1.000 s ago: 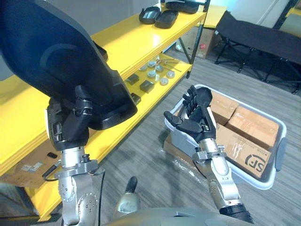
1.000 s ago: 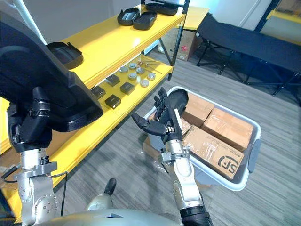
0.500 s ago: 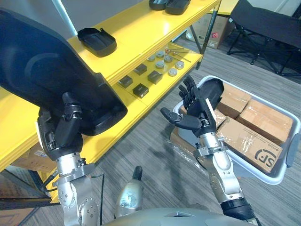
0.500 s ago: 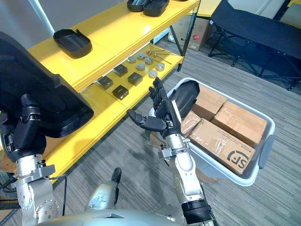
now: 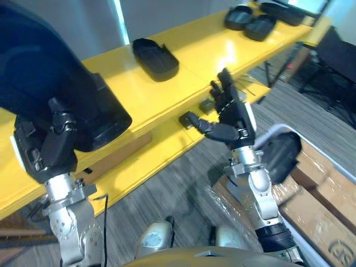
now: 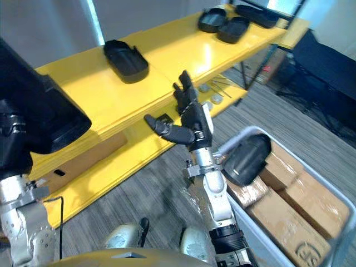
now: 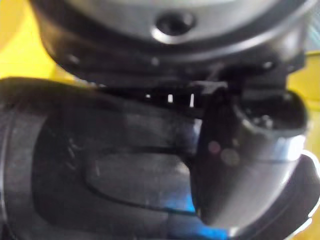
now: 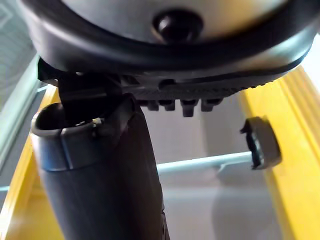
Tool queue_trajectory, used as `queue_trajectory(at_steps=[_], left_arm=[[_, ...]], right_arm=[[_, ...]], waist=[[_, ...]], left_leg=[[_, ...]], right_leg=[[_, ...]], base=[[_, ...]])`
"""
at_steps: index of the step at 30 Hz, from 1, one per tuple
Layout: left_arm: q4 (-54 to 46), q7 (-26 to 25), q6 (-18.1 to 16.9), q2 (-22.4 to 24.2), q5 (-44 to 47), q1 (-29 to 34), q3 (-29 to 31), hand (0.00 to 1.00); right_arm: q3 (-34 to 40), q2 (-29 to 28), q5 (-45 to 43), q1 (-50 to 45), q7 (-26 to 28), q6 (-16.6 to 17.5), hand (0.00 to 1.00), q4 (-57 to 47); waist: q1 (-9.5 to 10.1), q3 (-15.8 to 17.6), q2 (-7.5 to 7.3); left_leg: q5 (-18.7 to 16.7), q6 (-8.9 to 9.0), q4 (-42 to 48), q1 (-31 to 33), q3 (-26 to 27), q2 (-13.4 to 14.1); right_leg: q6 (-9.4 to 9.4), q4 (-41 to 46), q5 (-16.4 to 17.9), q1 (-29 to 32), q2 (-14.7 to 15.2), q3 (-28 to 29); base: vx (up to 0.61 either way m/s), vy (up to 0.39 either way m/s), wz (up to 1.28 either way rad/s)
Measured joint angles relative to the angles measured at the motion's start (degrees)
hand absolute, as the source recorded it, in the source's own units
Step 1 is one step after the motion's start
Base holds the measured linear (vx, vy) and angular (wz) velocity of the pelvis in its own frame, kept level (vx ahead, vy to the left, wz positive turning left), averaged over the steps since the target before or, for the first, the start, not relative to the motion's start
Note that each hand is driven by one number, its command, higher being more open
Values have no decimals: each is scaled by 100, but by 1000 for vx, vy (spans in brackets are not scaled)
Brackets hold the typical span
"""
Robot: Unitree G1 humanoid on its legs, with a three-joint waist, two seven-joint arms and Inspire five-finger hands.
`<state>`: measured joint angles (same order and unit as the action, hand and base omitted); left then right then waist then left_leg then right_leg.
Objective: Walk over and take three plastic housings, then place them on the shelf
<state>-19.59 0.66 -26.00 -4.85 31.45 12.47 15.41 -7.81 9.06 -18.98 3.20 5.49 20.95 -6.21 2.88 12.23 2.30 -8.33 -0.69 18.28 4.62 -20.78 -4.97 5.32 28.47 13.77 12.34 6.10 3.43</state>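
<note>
While the left hand [image 5: 47,150] curls its fingers tight on a big black housing [image 5: 50,83], that load hangs over the near end of the shelf [image 5: 189,78]; I can't tell if it touches the top board. Right hand [image 5: 228,114] is raised in front of the shelf edge, fingers spread, thumb out, holding nothing. A second housing [image 5: 156,58] lies on the top board mid-shelf, and three more housings [image 5: 250,22] lie at the far end. Another housing [image 6: 245,159] sits in the bin [image 6: 253,129], off the shelf. Likely step: set down the held one. Aim for bare yellow board at the near end, clear of the second housing. Lower it flat until it rests. Only then loosen the grip. Keep it back from the front edge, or it may tip off.
</note>
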Motion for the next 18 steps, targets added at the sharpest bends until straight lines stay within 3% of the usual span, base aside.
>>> queue_trajectory(at_steps=[1, 3, 4, 6, 7, 9, 11, 16, 17, 18], left_arm=[[78, 34, 0, -35, 40, -63, -10, 0], [107, 31, -4, -104, 48, -71, 26, 0], [105, 18, -16, -143, 58, -72, 138, 0], [116, 42, 31, 2, 49, -34, 64, 0], [116, 54, 48, 51, 55, -63, 25, 0], [108, 106, 104, 43, 58, -81, -137, 0], [101, 124, 123, 51, -31, -74, -411, 0], [101, 214, 337, 100, -95, -38, -605, 0], [100, 236, 362, 153, -150, -44, -610, 0], [93, 247, 367, 199, -238, -73, -621, 0]], right_arm=[[103, 63, -4, -2, -7, 0, 100, -61], [372, 267, -202, 84, 31, 0, 100, -268], [564, 316, -226, 272, 26, 27, 100, -331], [748, 546, -223, 451, 11, 75, 100, -324], [858, 680, -213, 599, -16, 78, 100, -324], [1002, 721, -203, 677, -104, 84, 100, -328], [1162, 625, -203, 657, -106, 83, 100, -328], [1205, 568, -281, 312, 43, 82, 100, -478], [1265, 524, -282, 153, 65, 83, 100, -641], [1365, 433, -283, 101, 81, 83, 100, -736]], waist=[[-12, -2, -5], [25, -154, -211], [-8, -269, -317], [45, -395, 12], [47, -421, 182], [14, -466, 269], [19, -454, 264], [6, -382, 154], [-37, -361, 113], [-124, -271, 76]], left_leg=[[-39, 30, 10, -81, -185, -52], [-236, 140, 20, -215, -591, -254], [-376, 275, 79, -117, -345, -90], [-395, 432, 177, 40, 269, 576], [-306, 540, 73, 103, 834, 959], [51, 673, -428, -34, 1618, 1239], [350, 782, -955, -320, 1915, 1355], [283, 703, -525, -284, 2001, 1260], [251, 639, -474, -192, 1992, 1150], [106, 461, -297, -53, 2084, 1147]], right_leg=[[39, -122, -50, -20, 9, 117], [46, -676, -107, -182, 258, -82], [91, -867, -731, -369, 365, -356], [-74, -1055, -734, -556, 146, -872], [-157, -1202, -786, -720, 24, -1189], [-194, -1246, -793, -837, -16, -1540], [-236, -1260, -767, -966, -23, -1733], [-273, -1513, -737, -1402, 118, -1816], [-253, -1627, -723, -1472, 253, -1842], [-233, -1703, -715, -1544, 341, -1891]], base=[[278, -337, 178], [303, -436, 167], [303, -474, 160], [277, -448, 123], [237, -321, 88], [182, -204, 95], [180, -143, 63], [74, 14, 22], [10, 117, 45], [-16, 148, 53]])
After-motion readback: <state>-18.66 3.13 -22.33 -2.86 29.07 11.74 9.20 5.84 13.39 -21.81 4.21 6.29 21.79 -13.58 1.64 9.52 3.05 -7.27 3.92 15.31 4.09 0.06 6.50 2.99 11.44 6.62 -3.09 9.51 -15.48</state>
